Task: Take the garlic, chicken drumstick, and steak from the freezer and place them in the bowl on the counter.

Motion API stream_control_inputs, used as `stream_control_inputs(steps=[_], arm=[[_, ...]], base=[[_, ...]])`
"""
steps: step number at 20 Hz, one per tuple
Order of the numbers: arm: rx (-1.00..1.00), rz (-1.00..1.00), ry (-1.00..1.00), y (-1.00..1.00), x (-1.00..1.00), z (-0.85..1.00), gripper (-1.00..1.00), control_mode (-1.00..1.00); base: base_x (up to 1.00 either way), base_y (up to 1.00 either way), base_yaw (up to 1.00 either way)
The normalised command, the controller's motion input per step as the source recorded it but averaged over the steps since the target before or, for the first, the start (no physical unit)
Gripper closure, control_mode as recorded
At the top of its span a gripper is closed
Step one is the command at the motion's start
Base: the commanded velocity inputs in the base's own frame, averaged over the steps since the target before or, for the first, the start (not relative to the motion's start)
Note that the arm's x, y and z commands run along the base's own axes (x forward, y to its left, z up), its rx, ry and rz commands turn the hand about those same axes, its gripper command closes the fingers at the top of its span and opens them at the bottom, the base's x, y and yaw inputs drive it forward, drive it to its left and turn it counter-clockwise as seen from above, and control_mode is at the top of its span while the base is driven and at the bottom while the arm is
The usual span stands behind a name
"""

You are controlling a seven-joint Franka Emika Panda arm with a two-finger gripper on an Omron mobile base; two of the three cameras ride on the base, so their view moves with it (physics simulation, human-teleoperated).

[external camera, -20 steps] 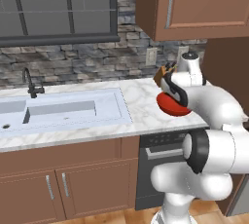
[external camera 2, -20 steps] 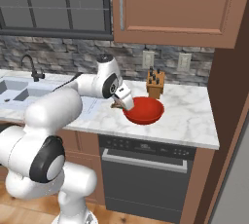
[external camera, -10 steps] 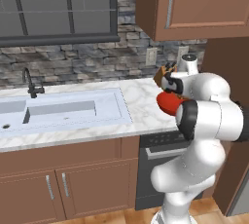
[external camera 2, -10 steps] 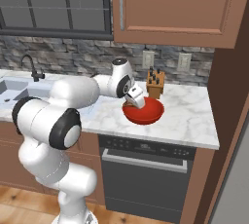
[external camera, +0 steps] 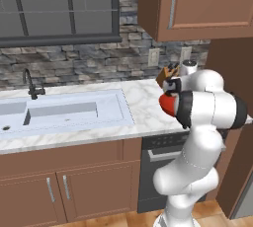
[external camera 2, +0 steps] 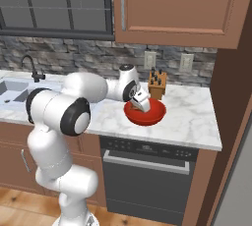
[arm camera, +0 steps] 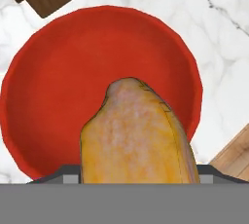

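Note:
The chicken drumstick [arm camera: 138, 135], golden and pale, fills the lower middle of the hand view and hides the fingertips; my gripper [external camera 2: 141, 104] is shut on it. It hangs just above the inside of the glossy red bowl [arm camera: 48, 72], whose visible bottom is bare. The bowl [external camera 2: 153, 117] stands on the white marble counter [external camera 2: 192, 119] over the black oven, and in the left base view the bowl [external camera: 167, 104] peeks out from behind my arm. A grey edge of the freezer [external camera 2: 237, 185] shows at the far right. Garlic and steak are out of view.
A brown wooden knife block [external camera 2: 156, 84] stands just behind the bowl against the stone wall. The white sink basin [external camera: 59, 112] with a dark faucet [external camera: 30, 84] lies to the left. Wooden wall cabinets [external camera 2: 172, 9] hang overhead.
The arm has swung right and its elbow has come forward. The gripper with the drumstick has moved from the bowl's left rim to over its middle.

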Motion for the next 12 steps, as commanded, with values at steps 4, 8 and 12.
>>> stream_control_inputs(steps=[4, 8, 12], arm=[[0.00, 0.00, 0.00, -0.22, 0.42, -0.29, 1.00, -1.00], [0.00, 0.00, 0.00, -0.17, 0.49, -0.26, -1.00, -1.00], [0.00, 0.00, 0.00, -0.04, 0.30, -0.11, -1.00, -1.00]], base=[[0.00, 0.00, 0.00], [0.00, 0.00, 0.00], [0.00, 0.00, 0.00]])
